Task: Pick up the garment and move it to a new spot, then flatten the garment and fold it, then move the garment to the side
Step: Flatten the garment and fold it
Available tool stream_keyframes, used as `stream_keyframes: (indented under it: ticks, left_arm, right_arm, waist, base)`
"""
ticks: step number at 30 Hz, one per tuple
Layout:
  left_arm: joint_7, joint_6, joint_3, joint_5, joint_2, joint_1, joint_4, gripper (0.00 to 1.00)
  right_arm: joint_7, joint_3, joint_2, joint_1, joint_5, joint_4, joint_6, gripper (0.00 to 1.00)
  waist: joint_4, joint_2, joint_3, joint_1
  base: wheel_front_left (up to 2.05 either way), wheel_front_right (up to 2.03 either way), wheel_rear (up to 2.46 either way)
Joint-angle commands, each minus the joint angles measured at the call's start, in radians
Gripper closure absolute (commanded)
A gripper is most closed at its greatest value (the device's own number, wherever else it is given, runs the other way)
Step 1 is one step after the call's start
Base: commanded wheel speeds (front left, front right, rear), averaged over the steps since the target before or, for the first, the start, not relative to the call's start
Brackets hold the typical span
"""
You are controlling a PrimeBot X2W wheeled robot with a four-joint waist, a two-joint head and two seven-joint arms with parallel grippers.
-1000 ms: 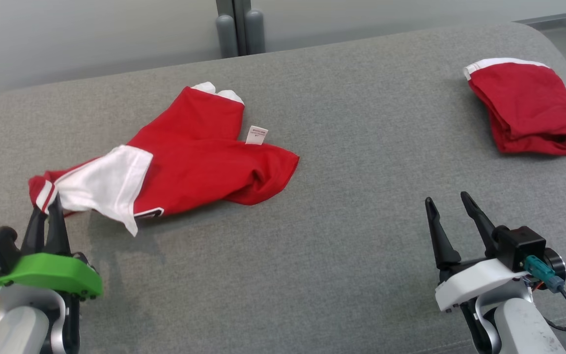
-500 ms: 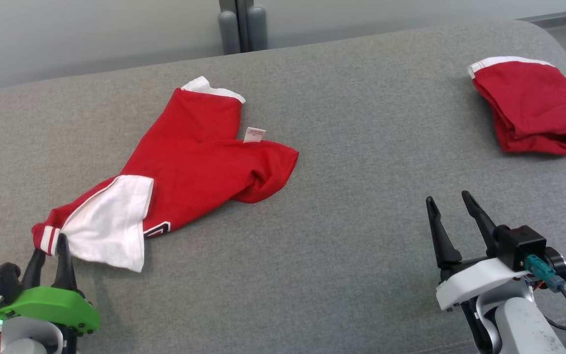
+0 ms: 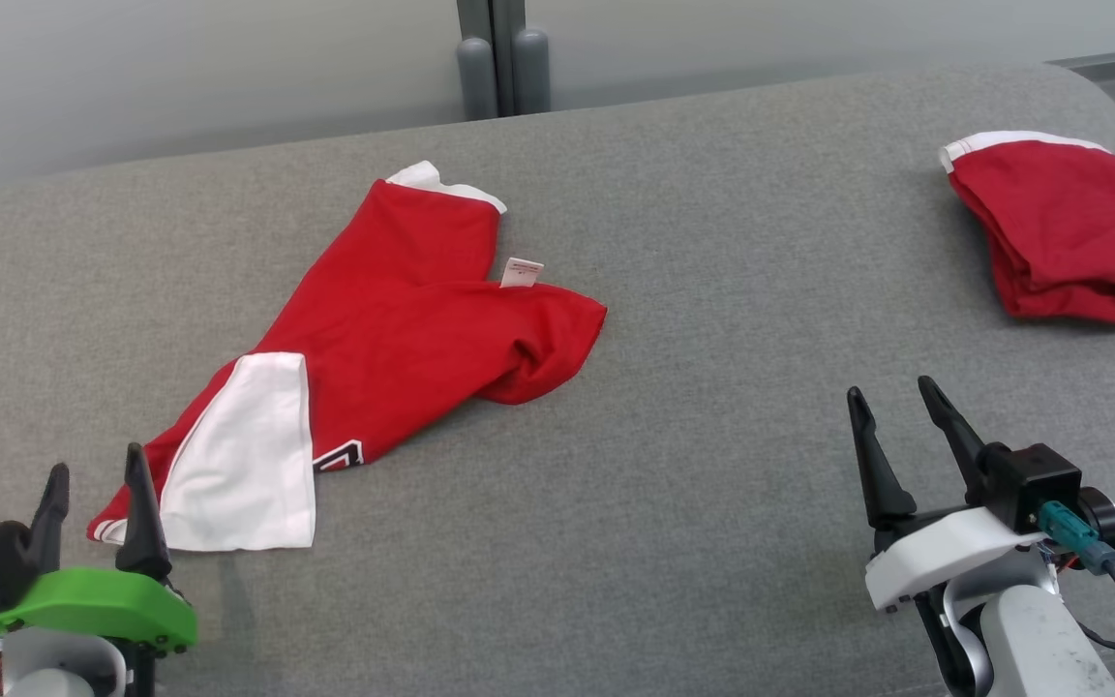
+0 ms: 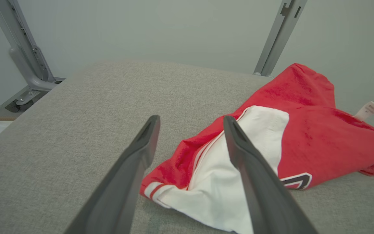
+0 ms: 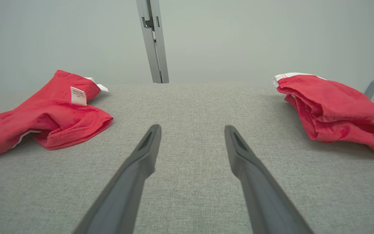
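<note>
Red-white garment (image 3: 393, 329) centre-left looks limp, light; pinch striped hem corner (image 3: 110, 528). Left end effector (image 3: 96, 463) & right end effector (image 3: 889, 387) both spread, empty.

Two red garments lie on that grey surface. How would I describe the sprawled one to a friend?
On the grey surface, look left of centre, beyond the left tool. That garment lies unfolded with a white panel and a tag; the other red bundle, far right, is folded.

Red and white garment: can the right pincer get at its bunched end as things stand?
Probably yes. The right pincer is open, and only bare grey cushion lies between it and the garment.
</note>
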Motion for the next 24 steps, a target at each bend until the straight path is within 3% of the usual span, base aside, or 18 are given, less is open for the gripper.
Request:
stream_keyframes:
  ticks: [1,14,24]
  left_arm:
    - [-0.003,-0.007,0.007,0.018,-0.018,0.023,-0.013,0.0]
    - [-0.002,-0.072,0.032,0.156,-0.208,0.059,-0.09,0.0]
    - [-0.002,-0.115,0.087,0.221,-0.308,0.125,-0.075,0.0]
  right_arm:
    - [-0.004,-0.003,-0.003,-0.003,-0.007,0.003,-0.002,0.0]
    - [-0.004,0.006,-0.003,0.013,-0.018,0.013,-0.002,0.0]
    - [-0.004,0.026,-0.003,0.07,0.004,0.015,-0.002,0.0]
  waist:
    - [0.005,0.0,-0.008,0.0]
    - [0.002,0.0,-0.065,0.0]
    - [-0.011,0.0,-0.123,0.0]
  base:
    - [0.0,0.0,0.0]
    - [0.0,0.0,0.0]
    - [0.0,0.0,0.0]
